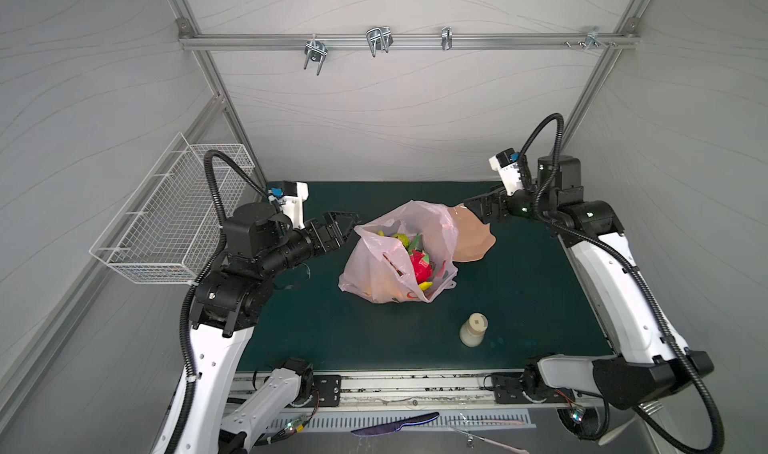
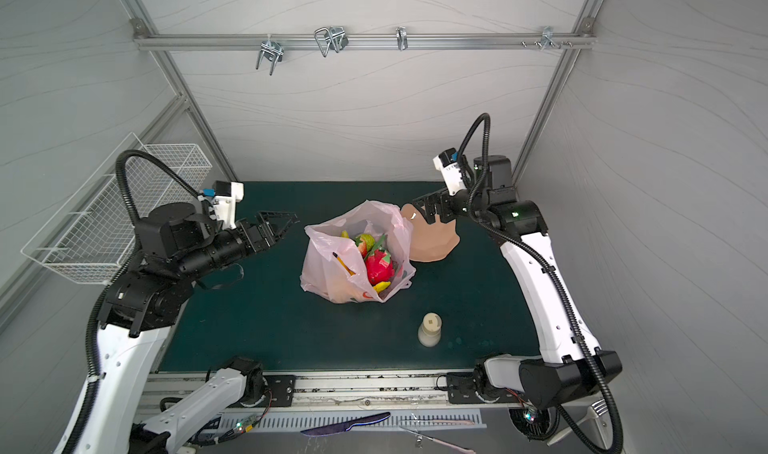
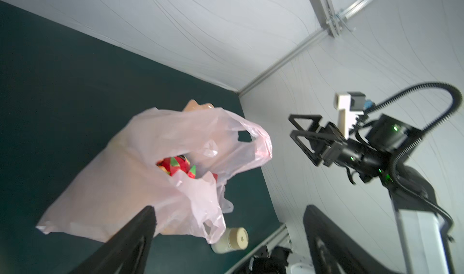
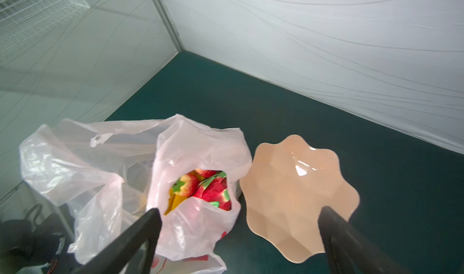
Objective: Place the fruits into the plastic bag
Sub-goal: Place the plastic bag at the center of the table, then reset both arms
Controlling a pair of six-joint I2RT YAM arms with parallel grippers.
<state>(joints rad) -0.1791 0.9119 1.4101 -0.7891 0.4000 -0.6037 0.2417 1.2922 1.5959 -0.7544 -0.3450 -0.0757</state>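
The pale-pink plastic bag (image 1: 374,264) (image 2: 328,264) slumps in the middle of the green mat with its mouth open upward. Inside it lie the fruits: a red dragon fruit (image 1: 419,264) (image 4: 216,192), a yellow banana (image 1: 424,285), a green pear (image 1: 402,237) and a strawberry (image 4: 188,185). Others are hidden under the film. My left gripper (image 1: 353,223) (image 3: 229,210) hovers open just left of the bag's rim, holding nothing. Over the bag's far right edge and the plate, my right gripper (image 1: 473,211) (image 4: 239,210) is open and empty.
A wavy-edged peach plate (image 1: 473,244) (image 4: 296,197) with nothing on it touches the bag's right side. A cream bottle (image 1: 473,329) (image 3: 233,240) stands near the front right. A white wire basket (image 1: 174,223) hangs on the left wall.
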